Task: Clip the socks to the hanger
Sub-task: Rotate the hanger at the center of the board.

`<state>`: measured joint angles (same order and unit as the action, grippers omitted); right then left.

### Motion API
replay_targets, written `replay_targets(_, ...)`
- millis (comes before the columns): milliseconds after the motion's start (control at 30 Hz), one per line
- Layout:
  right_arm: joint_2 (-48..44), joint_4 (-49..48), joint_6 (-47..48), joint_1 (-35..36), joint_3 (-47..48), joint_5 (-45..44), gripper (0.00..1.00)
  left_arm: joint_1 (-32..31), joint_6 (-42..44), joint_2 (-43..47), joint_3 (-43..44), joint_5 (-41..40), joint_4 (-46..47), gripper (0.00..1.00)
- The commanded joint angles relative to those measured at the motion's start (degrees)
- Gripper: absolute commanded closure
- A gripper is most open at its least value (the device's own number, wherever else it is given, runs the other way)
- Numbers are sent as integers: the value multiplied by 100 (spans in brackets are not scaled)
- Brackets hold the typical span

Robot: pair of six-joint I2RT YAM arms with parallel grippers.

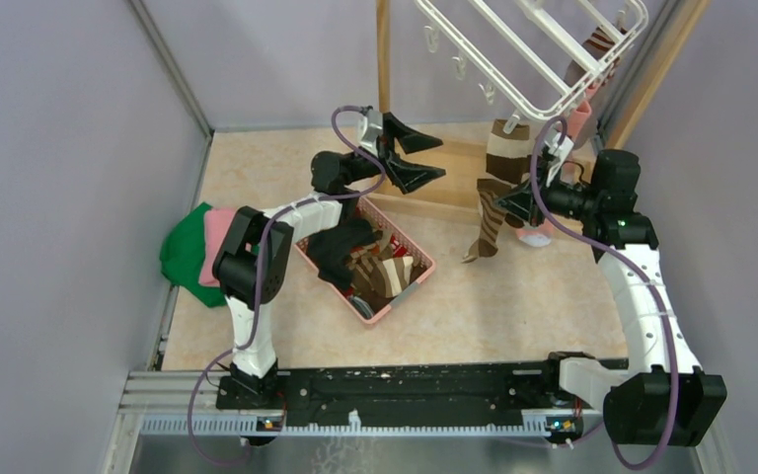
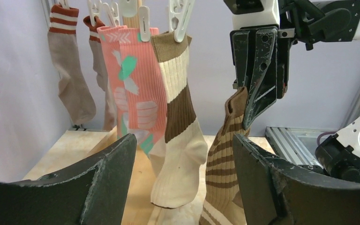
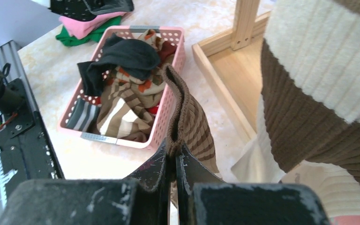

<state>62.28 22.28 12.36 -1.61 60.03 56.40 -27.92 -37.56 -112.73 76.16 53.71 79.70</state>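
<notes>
The white hanger [image 1: 521,114] hangs at the back right, its clips [image 2: 180,16] holding a brown and cream sock [image 2: 180,122], pink socks [image 2: 131,79] and a beige sock with red stripes [image 2: 68,70]. My right gripper [image 3: 176,157] is shut on the cuff of a brown striped sock [image 3: 192,126]. That sock dangles [image 1: 489,212] below the hanger, beside the clipped cream sock. My left gripper [image 1: 439,158] is open with nothing between its fingers. It points at the hanging socks from the left, a short way off. More socks [image 1: 370,262] lie in the pink basket [image 1: 415,281].
Folded green and pink cloths [image 1: 192,252] lie at the left wall. The wooden stand's post [image 1: 383,59] and base frame [image 3: 225,84] stand behind the basket. Walls close in both sides, and the arms' black mounting rail [image 1: 405,390] runs along the near edge.
</notes>
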Motion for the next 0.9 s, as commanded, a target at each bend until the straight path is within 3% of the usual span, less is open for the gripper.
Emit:
replay_targets(0, -64, 134, 389, 42, 321, 617, 100, -56, 176, 113, 27, 206, 622, 19)
replay_targets(300, -121, 550, 852, 39, 435, 1112, 100, -480, 175, 58, -773, 718, 1453, 14)
replay_targets(533, -132, 733, 1083, 38, 492, 1503, 100, -841, 578, 21, -890, 496, 1012, 15)
replay_targets(867, -146, 680, 1039, 38, 462, 1695, 100, -1075, 567, -125, -762, 110, 955, 30)
